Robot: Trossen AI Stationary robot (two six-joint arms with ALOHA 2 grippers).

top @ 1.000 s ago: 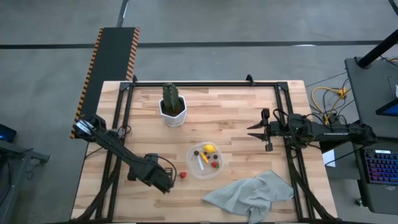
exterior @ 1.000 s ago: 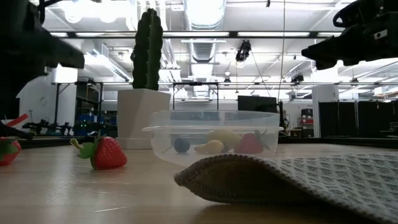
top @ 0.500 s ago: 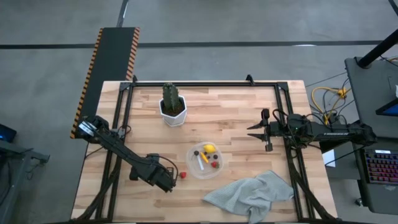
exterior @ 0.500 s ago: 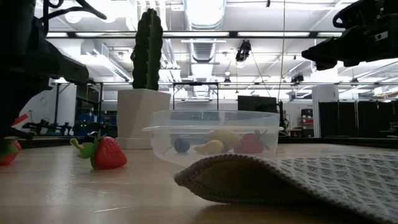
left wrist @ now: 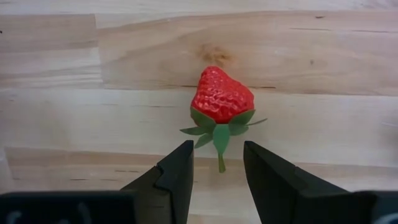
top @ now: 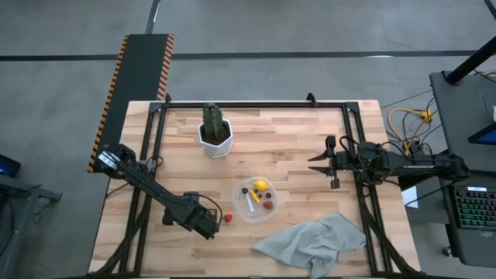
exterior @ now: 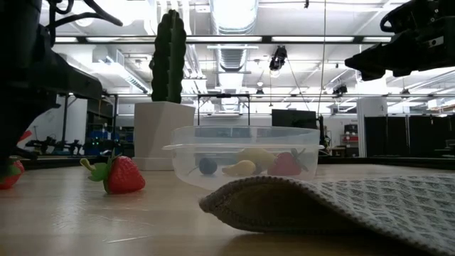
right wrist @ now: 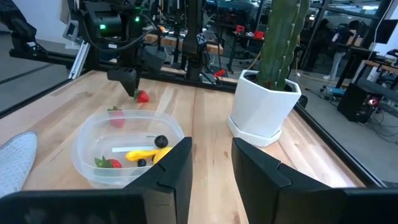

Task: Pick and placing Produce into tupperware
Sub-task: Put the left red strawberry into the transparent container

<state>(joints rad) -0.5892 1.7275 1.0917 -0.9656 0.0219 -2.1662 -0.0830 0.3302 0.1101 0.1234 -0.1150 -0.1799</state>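
A red strawberry [left wrist: 221, 96] with green leaves lies on the wood, showing in the high view as strawberry [top: 228, 218]. My left gripper [left wrist: 217, 163] is open and low just before it, the fingers standing on either side of the stem tip without touching. The clear tupperware [top: 256, 200] sits mid-table. It holds a yellow lemon [top: 261, 185], dark berries and red pieces. In the low view another strawberry [exterior: 124, 174] rests on the table beside the tupperware [exterior: 245, 153]. My right gripper [top: 322, 161] waits open, raised at the table's right.
A green cactus in a white pot [top: 215, 133] stands beyond the tupperware toward the far edge. A grey-green cloth [top: 314, 242] lies crumpled at the near right. Black frame rails [top: 147, 155] run along the table's left and right sides.
My left gripper has eased a little toward the strawberry and sunk lower over the table; in the low view its dark body now hides more of the strawberry at the left edge. Nothing else has moved.
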